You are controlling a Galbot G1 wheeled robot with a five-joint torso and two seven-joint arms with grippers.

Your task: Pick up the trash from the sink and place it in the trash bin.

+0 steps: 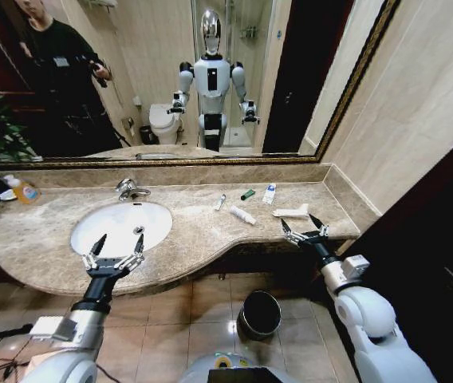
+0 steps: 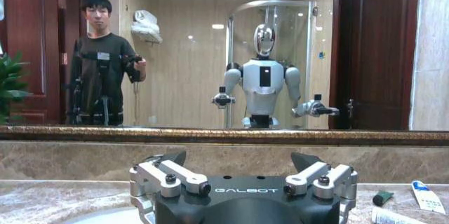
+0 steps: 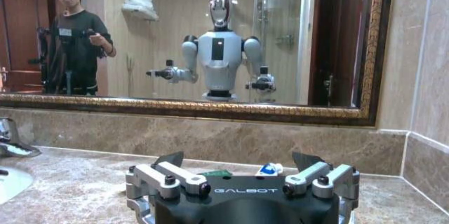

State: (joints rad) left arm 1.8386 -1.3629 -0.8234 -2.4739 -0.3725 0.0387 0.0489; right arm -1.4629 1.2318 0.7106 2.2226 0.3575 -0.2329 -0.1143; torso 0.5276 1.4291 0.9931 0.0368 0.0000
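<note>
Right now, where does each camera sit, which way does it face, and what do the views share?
Head view: high, looking down at the sink, the bin and both arms.
Left wrist view: behind the open left tool, facing the mirror.
Right wrist view: behind the open right tool, facing the mirror.
Shared: the green piece.

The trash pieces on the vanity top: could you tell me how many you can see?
5, all right of the sink: a thin tube, a green piece, a blue-capped tube, a white tube and a flat carton. Others may be hidden.
</note>
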